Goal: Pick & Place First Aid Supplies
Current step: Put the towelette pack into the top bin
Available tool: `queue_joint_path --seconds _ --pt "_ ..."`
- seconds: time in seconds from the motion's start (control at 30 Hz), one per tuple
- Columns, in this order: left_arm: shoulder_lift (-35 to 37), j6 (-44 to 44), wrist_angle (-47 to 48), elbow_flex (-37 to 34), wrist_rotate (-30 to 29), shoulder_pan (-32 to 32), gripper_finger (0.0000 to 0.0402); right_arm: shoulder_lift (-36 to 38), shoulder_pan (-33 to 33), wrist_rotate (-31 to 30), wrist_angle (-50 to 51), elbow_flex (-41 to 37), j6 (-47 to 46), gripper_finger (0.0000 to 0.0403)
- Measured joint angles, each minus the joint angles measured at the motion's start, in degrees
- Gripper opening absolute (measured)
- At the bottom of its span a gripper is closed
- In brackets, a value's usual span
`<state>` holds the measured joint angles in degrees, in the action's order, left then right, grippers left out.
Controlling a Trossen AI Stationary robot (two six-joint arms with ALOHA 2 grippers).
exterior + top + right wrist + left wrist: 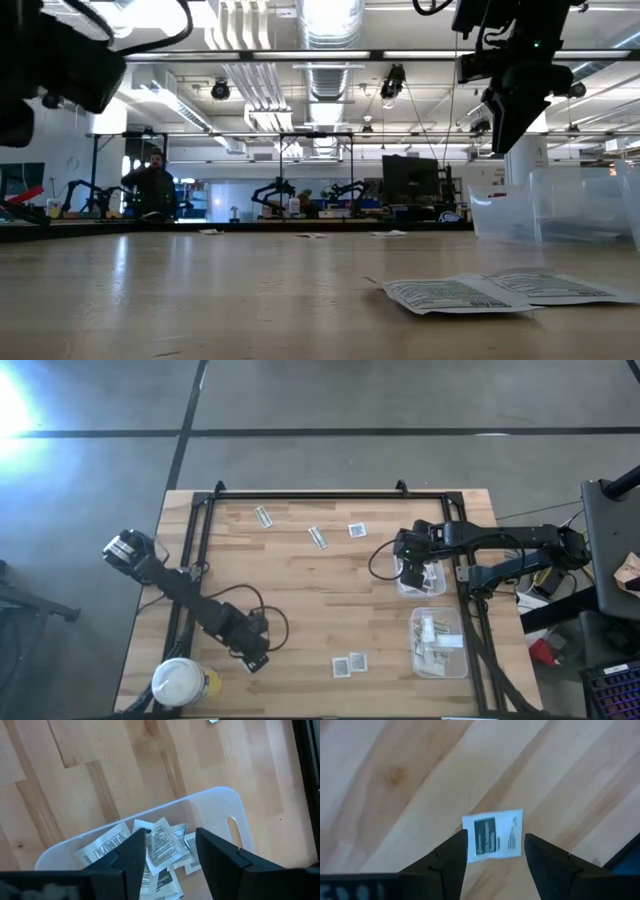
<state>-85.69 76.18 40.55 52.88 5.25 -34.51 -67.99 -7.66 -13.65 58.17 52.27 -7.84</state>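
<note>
Fingers of the left gripper (495, 862) stand apart, empty, over a square white packet (495, 835) on the table (395, 775). Right gripper (170, 857), also spread and empty, hangs above a clear tub (220, 802) of packets (162, 845). Only the high view shows a white-lidded jar (180, 682).

the right gripper (170, 852) hangs over a clear plastic tub (215, 800), its two dark fingers (132, 857) spread apart with nothing between them. in the tub lies a loose heap of square white packets (162, 845) with dark print, overlapping and tilted at different angles. the tub has a slot handle (233, 831) in one end wall. around it is pale wooden worktop (100, 765), with a dark frame rail (305, 780) along one edge.
</note>
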Motion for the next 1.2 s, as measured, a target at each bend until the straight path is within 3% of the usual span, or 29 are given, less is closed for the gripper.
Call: queue_joint_path --seconds 0.43,0.87,1.2 --pt "-0.9 6.5 -7.1 -6.7 -0.2 -1.6 0.0202 0.0 0.0 0.0 -0.2 0.0 -1.1 0.0168" --pt "-10.9 7.8 -6.3 -6.4 0.6 -1.6 0.0198 0.0 0.0 0.0 -0.5 0.0 -1.2 0.0157" --pt "-14.5 10.7 -3.0 -5.9 -1.0 -1.3 0.011 0.0 0.0 0.1 -0.7 0.0 -1.2 0.016"
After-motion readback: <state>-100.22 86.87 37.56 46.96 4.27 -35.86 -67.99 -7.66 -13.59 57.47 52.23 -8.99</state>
